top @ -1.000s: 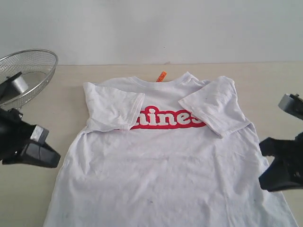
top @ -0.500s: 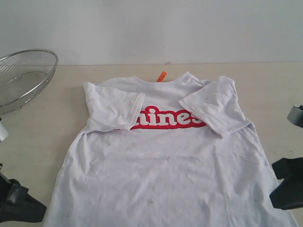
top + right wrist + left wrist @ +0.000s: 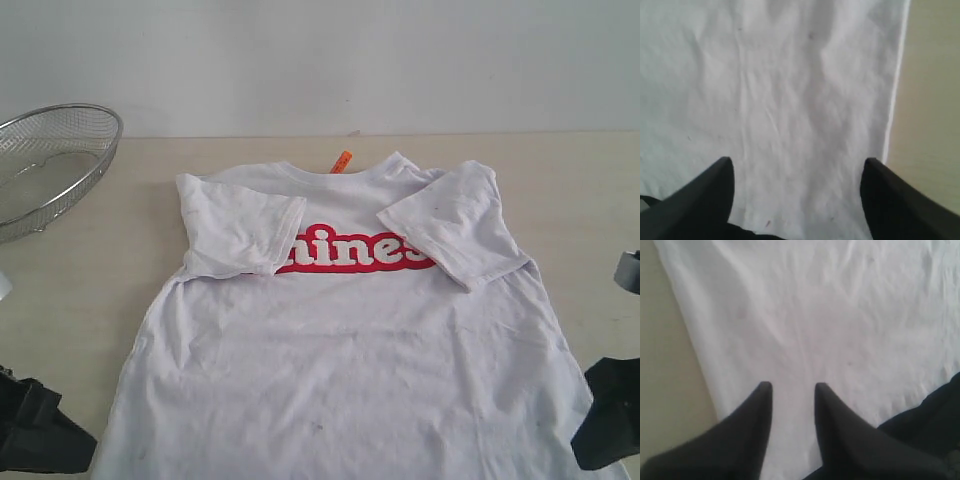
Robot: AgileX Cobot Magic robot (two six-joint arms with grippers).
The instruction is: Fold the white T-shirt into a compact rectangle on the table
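Left gripper (image 3: 792,386): hovering over the near hem corner of the shirt (image 3: 350,330), jaws standing partly apart, nothing between them.
Right gripper (image 3: 798,160): gaping wide and empty, straddling the opposite hem corner.
Shirt: lying flat and face up on the table (image 3: 100,260), hem nearest.
Step, as judged: both grippers are lining up to pinch the hem.
Advice: pinching both corners level and lifting together should be keeping the fold square.
Sleeves: the left sleeve (image 3: 240,225) and the right sleeve (image 3: 450,235) are lying folded inward.
Basket (image 3: 110,125): sitting well apart, far left.
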